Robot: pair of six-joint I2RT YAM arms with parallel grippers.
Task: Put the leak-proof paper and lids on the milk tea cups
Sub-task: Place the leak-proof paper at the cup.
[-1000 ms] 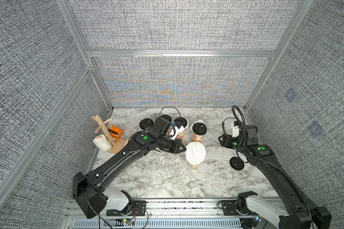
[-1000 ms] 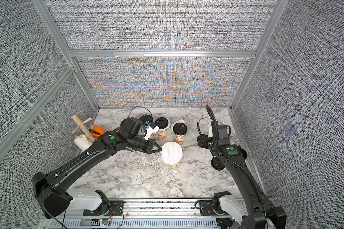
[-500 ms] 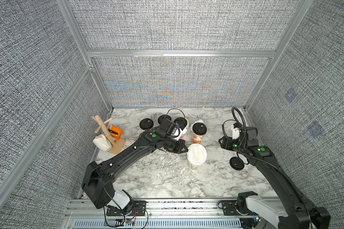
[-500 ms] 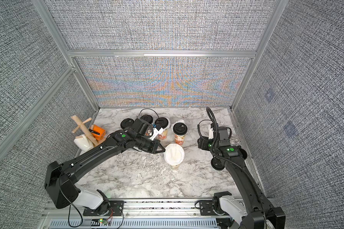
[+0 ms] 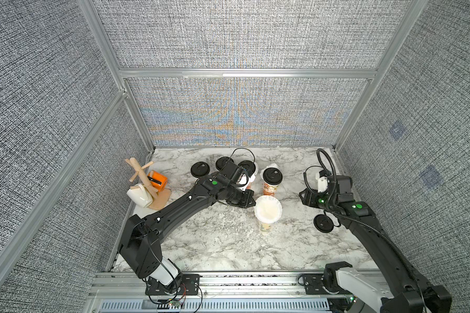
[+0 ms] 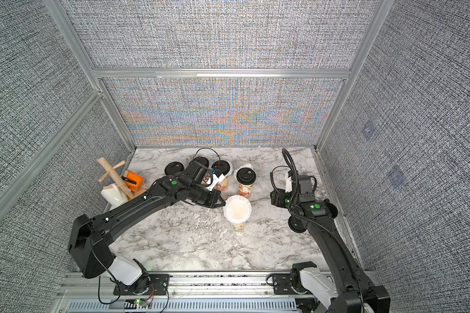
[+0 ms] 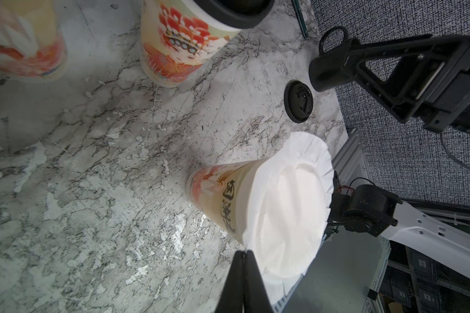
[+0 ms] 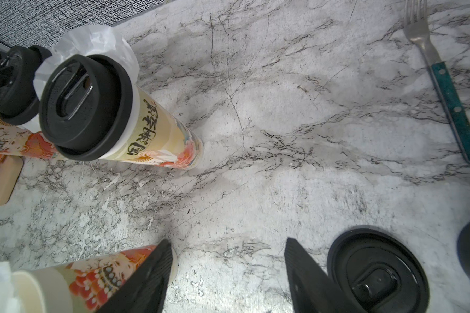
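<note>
At the edge of the leak-proof paper (image 7: 288, 206), my left end effector (image 7: 244, 257) is pinched shut, the disc sagging over the open milk tea cup (image 7: 220, 189) on the table (image 7: 92, 162), so I'd nudge gently, never drag, while my right end effector (image 8: 228, 242) hangs wide beside a black lid (image 8: 377, 271).

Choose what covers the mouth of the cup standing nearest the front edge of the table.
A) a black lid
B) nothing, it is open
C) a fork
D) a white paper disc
D: a white paper disc lies across the mouth of the front cup, while the cup behind it wears a black lid.
</note>
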